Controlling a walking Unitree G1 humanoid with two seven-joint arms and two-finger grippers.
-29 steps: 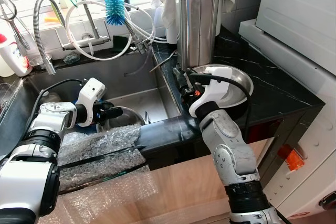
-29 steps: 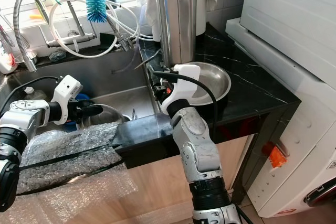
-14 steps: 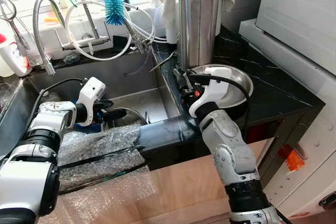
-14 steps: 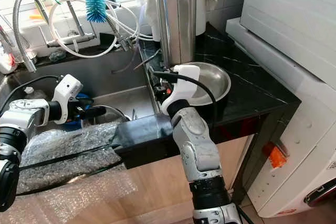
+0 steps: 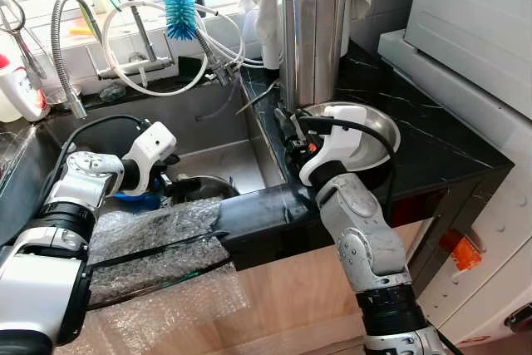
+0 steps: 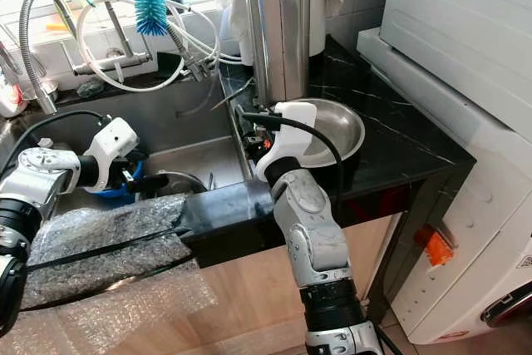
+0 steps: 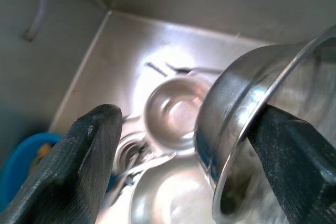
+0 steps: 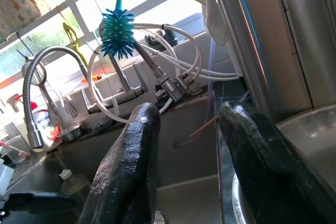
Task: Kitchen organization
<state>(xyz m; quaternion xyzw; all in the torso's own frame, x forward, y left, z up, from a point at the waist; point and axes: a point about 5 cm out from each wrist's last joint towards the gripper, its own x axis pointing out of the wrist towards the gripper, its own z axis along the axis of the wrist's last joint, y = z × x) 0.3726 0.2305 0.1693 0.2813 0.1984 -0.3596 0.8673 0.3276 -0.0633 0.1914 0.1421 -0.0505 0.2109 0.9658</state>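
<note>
The left gripper (image 7: 184,156) is reaching into the sink (image 5: 224,160), its fingers (image 7: 79,166) spread around a steel bowl's (image 7: 236,129) rim, while the right gripper (image 8: 186,156) is hovering with parted fingers above the worktop (image 5: 416,135).

Steel bowl (image 5: 378,135) on black counter (image 5: 432,143)

You see bubble wrap (image 5: 141,243) draped over the counter (image 5: 432,135) edge, and a white appliance (image 5: 474,31) standing at the right.
</note>
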